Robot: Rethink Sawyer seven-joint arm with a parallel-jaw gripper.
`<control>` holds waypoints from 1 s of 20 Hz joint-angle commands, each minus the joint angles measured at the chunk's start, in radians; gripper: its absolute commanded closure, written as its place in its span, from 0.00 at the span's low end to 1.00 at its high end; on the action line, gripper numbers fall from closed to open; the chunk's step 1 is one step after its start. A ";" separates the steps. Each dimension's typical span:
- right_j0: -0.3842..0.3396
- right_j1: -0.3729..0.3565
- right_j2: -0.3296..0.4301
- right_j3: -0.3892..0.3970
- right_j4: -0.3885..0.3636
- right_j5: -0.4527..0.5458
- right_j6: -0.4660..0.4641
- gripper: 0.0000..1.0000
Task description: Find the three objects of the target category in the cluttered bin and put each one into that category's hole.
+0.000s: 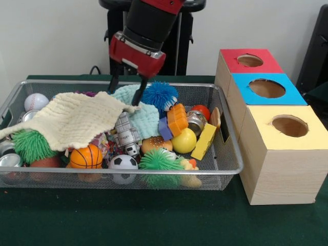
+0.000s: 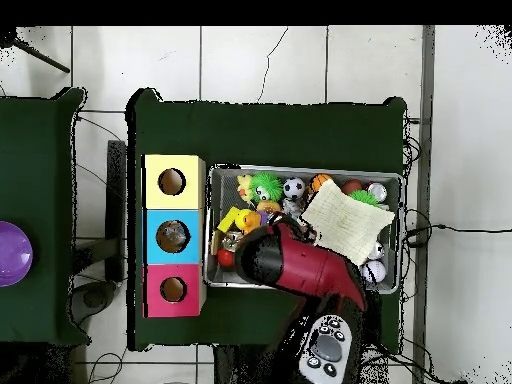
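My gripper (image 1: 126,93) hangs open over the back middle of the wire bin (image 1: 233,154), its two dark fingers spread above the edge of a cream cloth (image 1: 77,120) and a teal cloth (image 1: 146,119). Nothing is between the fingers. A blue spiky ball (image 1: 160,95) sits just right of them. Sports balls lie around: a baseball (image 1: 36,101), a small basketball (image 1: 85,157), a soccer ball (image 1: 123,164) and a yellow ball (image 1: 184,140). In the overhead view the red arm (image 2: 300,268) hides the gripper. Three boxes carry the holes: red (image 1: 250,60), blue (image 1: 267,88), yellow (image 1: 290,125).
The bin also holds green spiky balls (image 1: 160,162), a toy robot (image 1: 126,132), a burger toy (image 1: 154,144), a tin can (image 1: 196,122), a yellow block (image 1: 204,142) and a red ball (image 1: 201,110). The cream cloth covers much of the left side. A purple bowl (image 2: 12,252) sits on a separate table.
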 commanded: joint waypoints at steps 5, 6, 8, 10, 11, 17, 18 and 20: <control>-0.088 0.089 0.130 -0.044 -0.085 -0.080 0.051 0.00; -0.101 0.095 0.148 -0.041 -0.089 -0.096 0.052 0.00; -0.122 0.107 0.178 -0.037 -0.093 -0.120 0.059 0.00; -0.161 0.117 0.235 -0.024 -0.102 -0.159 0.065 0.00; -0.171 0.120 0.250 -0.020 -0.106 -0.171 0.069 0.00; -0.179 0.152 0.257 -0.033 -0.120 -0.220 0.094 0.00; -0.176 0.164 0.251 -0.040 -0.120 -0.229 0.096 0.00; -0.182 0.178 0.254 -0.044 -0.124 -0.246 0.095 0.00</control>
